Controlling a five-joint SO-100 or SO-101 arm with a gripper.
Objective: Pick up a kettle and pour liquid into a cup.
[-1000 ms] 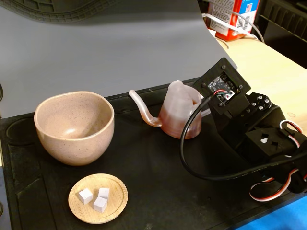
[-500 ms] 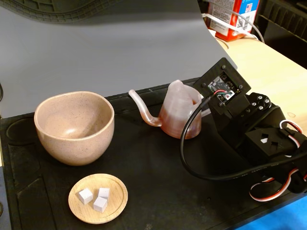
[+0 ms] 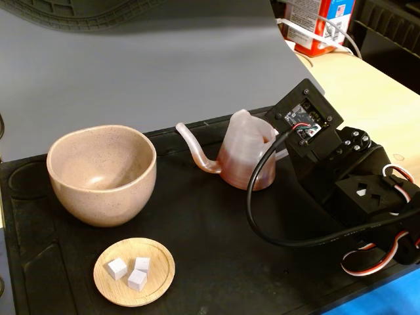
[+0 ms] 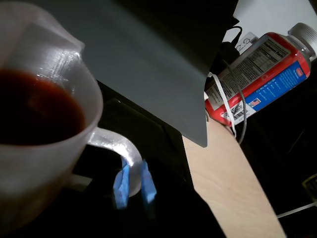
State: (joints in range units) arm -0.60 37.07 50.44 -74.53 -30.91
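The translucent pinkish kettle (image 3: 246,161) stands upright on the black mat, its thin spout (image 3: 193,147) pointing left toward the speckled beige cup (image 3: 102,174). The two stand apart, and the cup looks empty. In the wrist view the kettle (image 4: 44,148) fills the left side, holding dark red-brown liquid (image 4: 34,109). My gripper (image 4: 133,184) is shut on the kettle's loop handle (image 4: 116,146), with a blue-padded finger on each side of it. In the fixed view the arm's wrist block (image 3: 305,121) hides the fingers behind the kettle's right side.
A small wooden dish (image 3: 134,271) with three white cubes lies in front of the cup. A grey board (image 3: 144,72) rises behind the mat (image 3: 210,243). A red and blue bottle (image 4: 262,69) stands on the wooden table (image 3: 367,92) at the back right.
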